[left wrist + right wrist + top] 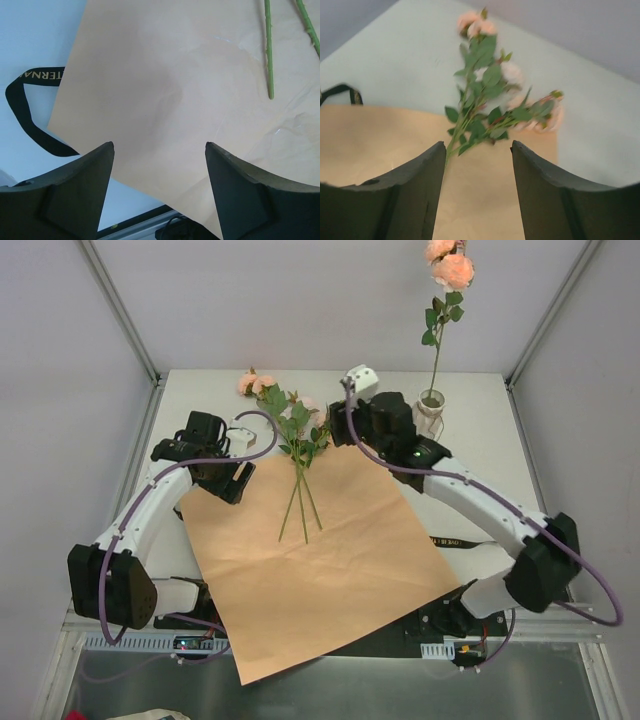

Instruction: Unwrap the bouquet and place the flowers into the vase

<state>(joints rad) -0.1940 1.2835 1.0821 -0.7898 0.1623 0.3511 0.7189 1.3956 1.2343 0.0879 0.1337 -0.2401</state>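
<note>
While the paper (310, 560) lay spread flat and tan on the tabletop (480, 430), the flowers (295, 435) rested loose across its far edge: thin green stems on the sheet, leaves and peach-pink heads on the white surface beyond. One rose (452, 268) stood upright in the pale vase (430, 412) at the far right. The left tool (159, 147) hung over the paper's left corner, jaws wide and empty, a black ribbon (22, 107) beside the sheet. The right tool (477, 145) gaped empty near the leaves.
</note>
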